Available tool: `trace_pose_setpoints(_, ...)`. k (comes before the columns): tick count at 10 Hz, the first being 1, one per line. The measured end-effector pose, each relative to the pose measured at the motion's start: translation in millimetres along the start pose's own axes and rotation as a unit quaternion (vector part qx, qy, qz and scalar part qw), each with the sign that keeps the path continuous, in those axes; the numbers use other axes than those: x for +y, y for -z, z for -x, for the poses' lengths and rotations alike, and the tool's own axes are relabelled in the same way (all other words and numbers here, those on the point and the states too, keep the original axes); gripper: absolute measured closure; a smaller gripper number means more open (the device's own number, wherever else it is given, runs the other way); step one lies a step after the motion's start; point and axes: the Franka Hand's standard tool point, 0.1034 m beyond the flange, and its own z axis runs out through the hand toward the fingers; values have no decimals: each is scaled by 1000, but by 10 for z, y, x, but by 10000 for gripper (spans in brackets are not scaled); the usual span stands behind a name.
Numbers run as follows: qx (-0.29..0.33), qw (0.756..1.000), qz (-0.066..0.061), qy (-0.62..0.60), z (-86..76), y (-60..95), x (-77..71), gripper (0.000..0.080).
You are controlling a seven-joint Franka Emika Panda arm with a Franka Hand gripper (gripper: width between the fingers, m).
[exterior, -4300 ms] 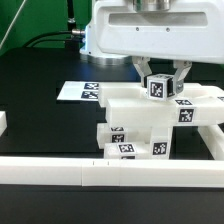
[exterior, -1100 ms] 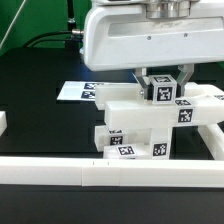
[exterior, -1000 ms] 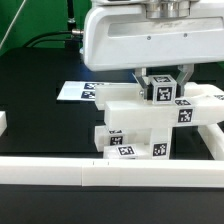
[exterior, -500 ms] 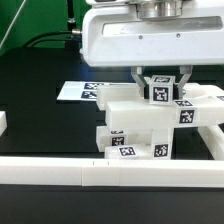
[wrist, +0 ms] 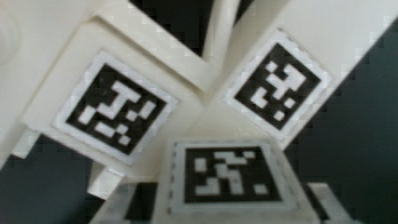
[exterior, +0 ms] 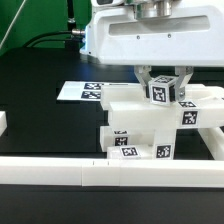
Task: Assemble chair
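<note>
Pinching the cube-ended peg [exterior: 160, 90] between both fingers, the gripper [exterior: 163, 86] holds it right at the top of the chair [exterior: 135, 128], which sits by the table's camera-side edge, toward the exterior view's right.

Exterior view: arm [exterior: 150, 35] cut off by top edge; chair [exterior: 135, 125] runs off the exterior view's right edge; marker board [exterior: 80, 91] partly hidden behind it. Shaft of cube-ended peg [exterior: 160, 91] hidden. Wrist view: blurred, tag patterns visible, parts cropped on every side
</note>
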Motion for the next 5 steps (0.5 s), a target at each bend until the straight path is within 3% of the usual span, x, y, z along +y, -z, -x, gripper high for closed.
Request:
trace_pose_setpoints(1,-1,1000,-2,-22,0,0,0,533)
trace_pose_setpoints(3,-9,985,-24,-173,-9,-6,9,533)
trace_pose_setpoints(5,-15,959,-26,-281,-14,-12,-23,533)
